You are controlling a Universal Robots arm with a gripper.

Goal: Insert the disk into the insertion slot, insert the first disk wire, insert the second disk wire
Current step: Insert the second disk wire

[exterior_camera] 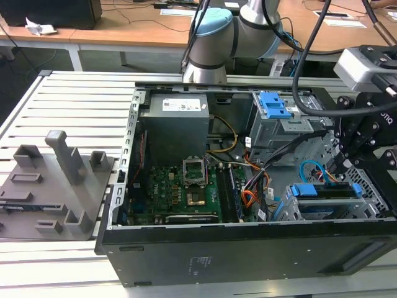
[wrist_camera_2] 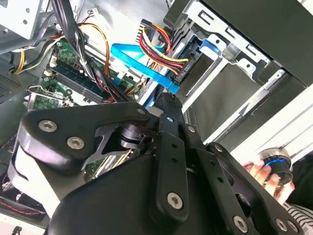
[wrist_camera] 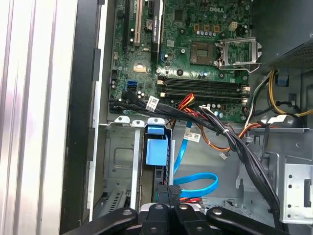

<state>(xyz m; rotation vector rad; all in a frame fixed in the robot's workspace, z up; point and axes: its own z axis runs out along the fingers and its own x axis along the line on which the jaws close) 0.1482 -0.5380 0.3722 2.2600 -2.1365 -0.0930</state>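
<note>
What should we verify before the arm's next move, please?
1. Disk sitting in the insertion slot: ok.
2. Tool close to the disk's connector end: ok.
3. Second disk wire plug seated: cannot tell.
4. Coloured wire bundle clear of the tool: not ok, it runs close by.
5. Case side open for access: ok.

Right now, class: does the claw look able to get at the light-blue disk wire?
Probably yes: the claw sits right beside the looping light-blue wire, with nothing crossing between them; the black cable bundle runs aside.
</note>
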